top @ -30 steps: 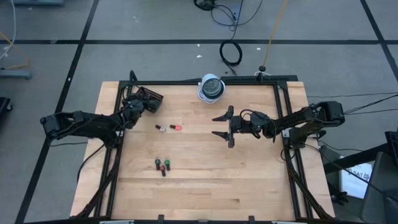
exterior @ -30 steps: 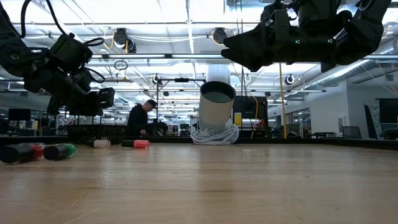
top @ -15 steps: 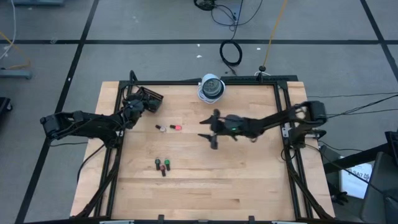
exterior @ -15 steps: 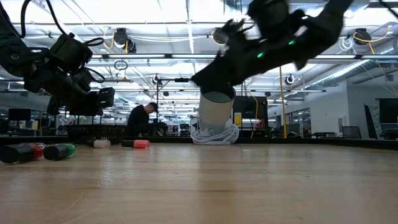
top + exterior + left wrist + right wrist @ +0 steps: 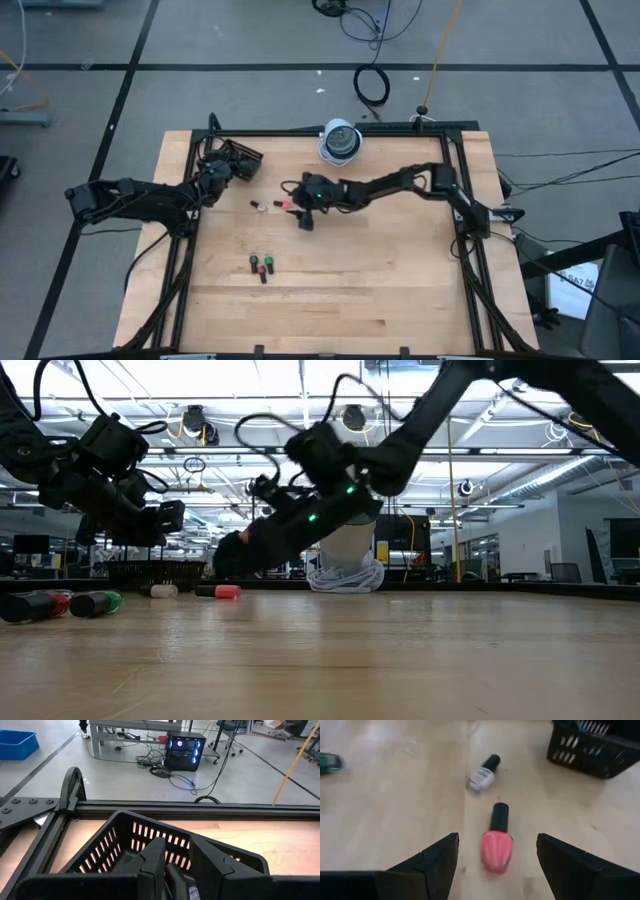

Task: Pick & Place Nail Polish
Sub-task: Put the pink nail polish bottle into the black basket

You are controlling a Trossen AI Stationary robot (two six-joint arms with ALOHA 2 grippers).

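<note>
Wood: pale plank worktop, black frame round its edges.
Right gripper: reached out to mid-worktop toward the far-left part, low over the surface, fingers spread wide, holding nothing.
Pink bottle: lying flat between the right fingers, dark cap pointing away from the wrist, no contact with either finger.
White bottle: lying flat just beyond the pink one, toward the basket.
Red and green bottles: small cluster lying nearer the front-left part of the worktop, well apart from the pink one.
Basket: black slotted, at the far-left corner.
Left gripper: hanging over the basket, fingers partly open, holding nothing, a small dark item in the basket beyond them; cannot tell what it is.
Cup: white cylinder at the far edge, middle, ringed by a coiled white cable.
Background: a person seen in the low view, far off beyond the worktop.
</note>
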